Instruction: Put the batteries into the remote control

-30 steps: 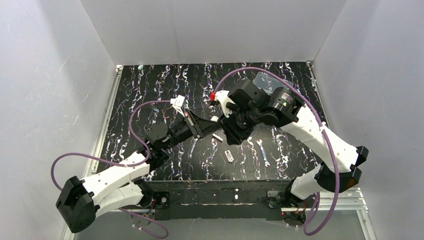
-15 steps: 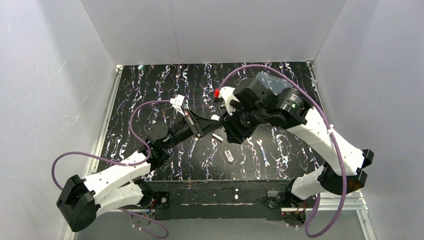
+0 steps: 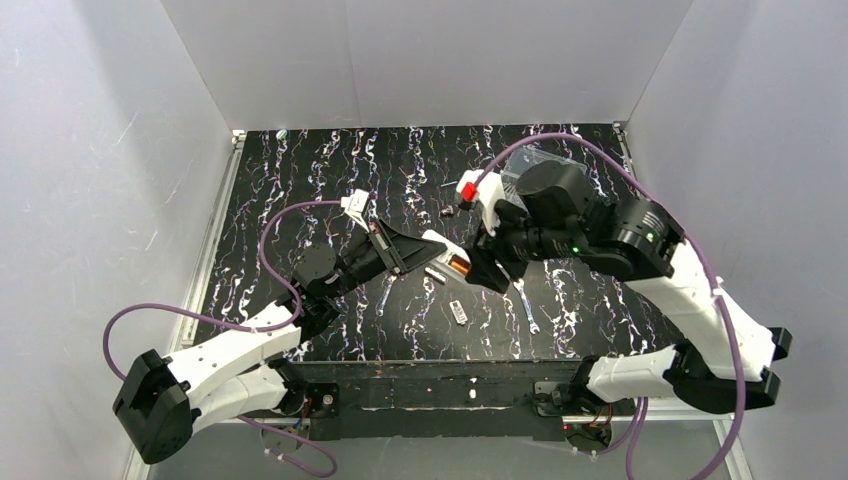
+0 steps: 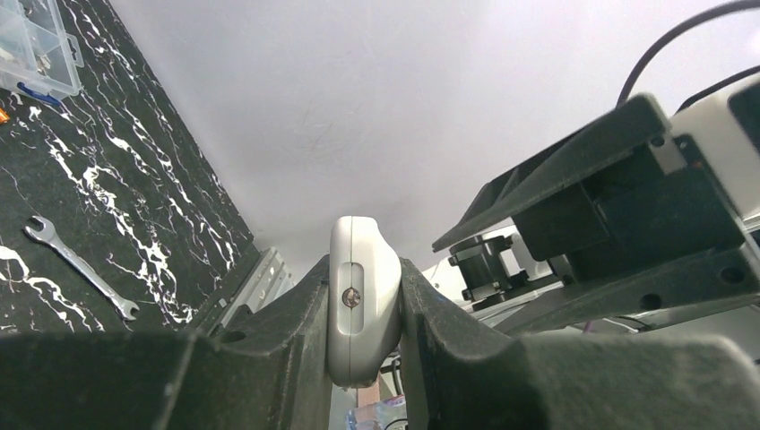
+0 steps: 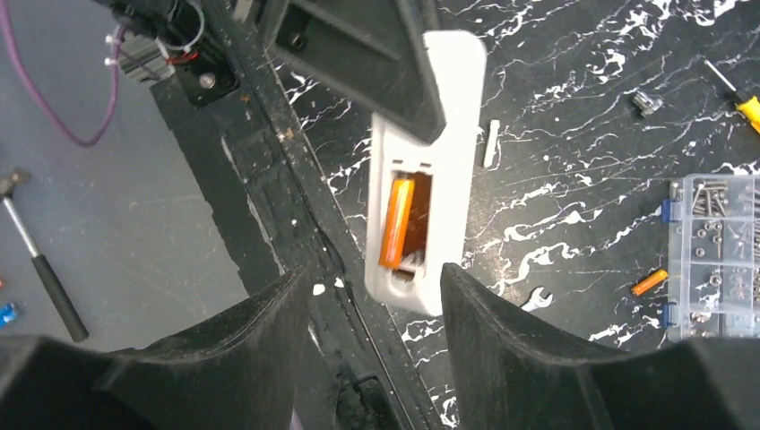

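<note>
One battery (image 5: 395, 222) lies in the remote control (image 5: 448, 134) gripped by left fingers (image 4: 269, 358); right fingers (image 5: 224, 358) spread wide.

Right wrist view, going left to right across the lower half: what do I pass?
Hammer → remote control with a battery seated → small wrench → loose orange battery → clear compartment box.

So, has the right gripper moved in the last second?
Yes: the right gripper backed off rightward, toward the wrench, away from the remote.

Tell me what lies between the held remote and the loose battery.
A small wrench, on the table between remote and battery; right wrist view.
</note>
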You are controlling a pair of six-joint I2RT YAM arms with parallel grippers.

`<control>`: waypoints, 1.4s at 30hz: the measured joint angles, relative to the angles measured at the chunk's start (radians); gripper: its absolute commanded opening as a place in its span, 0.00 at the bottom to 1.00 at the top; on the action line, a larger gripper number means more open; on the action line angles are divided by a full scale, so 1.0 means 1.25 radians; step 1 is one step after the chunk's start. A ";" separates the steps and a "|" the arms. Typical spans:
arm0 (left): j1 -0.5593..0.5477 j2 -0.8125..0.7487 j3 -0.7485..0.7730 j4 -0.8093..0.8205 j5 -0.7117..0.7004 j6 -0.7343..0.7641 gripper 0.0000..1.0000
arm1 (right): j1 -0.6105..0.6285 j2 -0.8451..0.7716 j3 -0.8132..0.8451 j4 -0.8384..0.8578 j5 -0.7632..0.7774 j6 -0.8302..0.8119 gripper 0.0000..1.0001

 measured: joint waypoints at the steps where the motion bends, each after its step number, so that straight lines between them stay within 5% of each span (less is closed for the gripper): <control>1: 0.000 0.000 0.000 0.000 0.000 -0.003 0.00 | 0.000 -0.021 -0.021 0.009 -0.012 -0.020 0.62; 15: 0.000 -0.106 -0.040 -0.087 0.008 -0.060 0.00 | -0.007 -0.249 -0.282 0.184 -0.322 -0.361 0.57; 25: 0.000 -0.195 -0.075 -0.177 0.017 -0.073 0.00 | -0.167 -0.072 -0.143 0.118 -0.627 -0.636 0.58; 42: 0.000 -0.205 -0.075 -0.204 0.022 -0.076 0.00 | -0.173 0.023 -0.103 -0.024 -0.739 -0.831 0.62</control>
